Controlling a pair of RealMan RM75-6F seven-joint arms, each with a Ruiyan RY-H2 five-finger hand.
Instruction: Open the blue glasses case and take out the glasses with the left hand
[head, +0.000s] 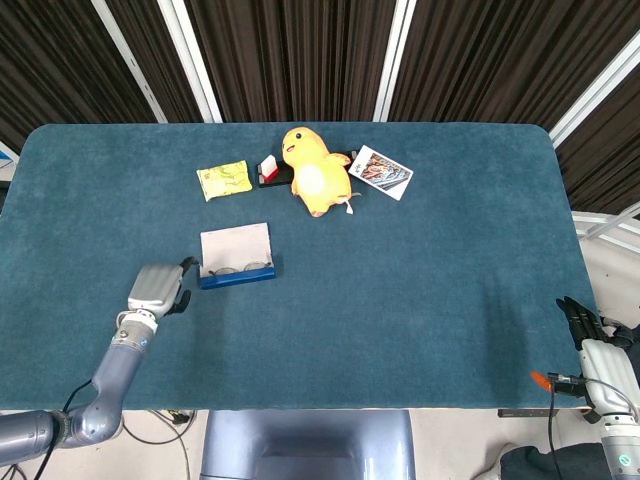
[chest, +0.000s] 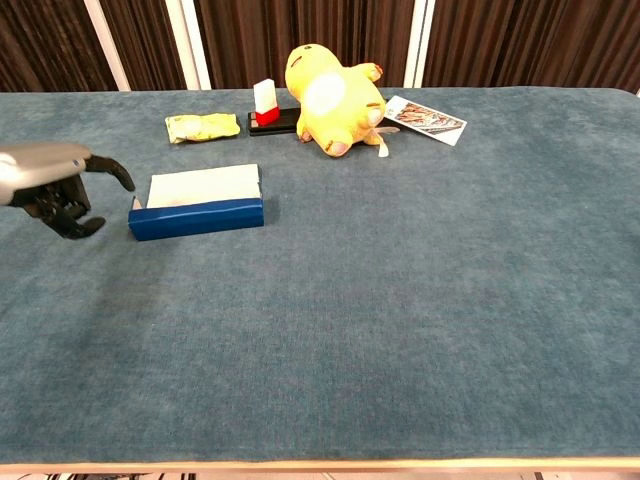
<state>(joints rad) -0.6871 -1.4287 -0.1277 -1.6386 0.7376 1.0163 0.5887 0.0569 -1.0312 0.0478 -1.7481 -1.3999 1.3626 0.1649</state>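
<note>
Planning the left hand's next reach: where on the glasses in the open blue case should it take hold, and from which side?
Probably the bridge, from above. The glasses lie flat in the blue case, whose lid is folded back, so the top is open. The left hand is beside the case's left end, holding nothing.

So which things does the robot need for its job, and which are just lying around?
For the job:
- blue glasses case, lid open
- glasses inside it
- left robot hand, beside the case, holding nothing

Just lying about:
- yellow plush toy
- yellow packet
- small red and white box
- picture card
</note>
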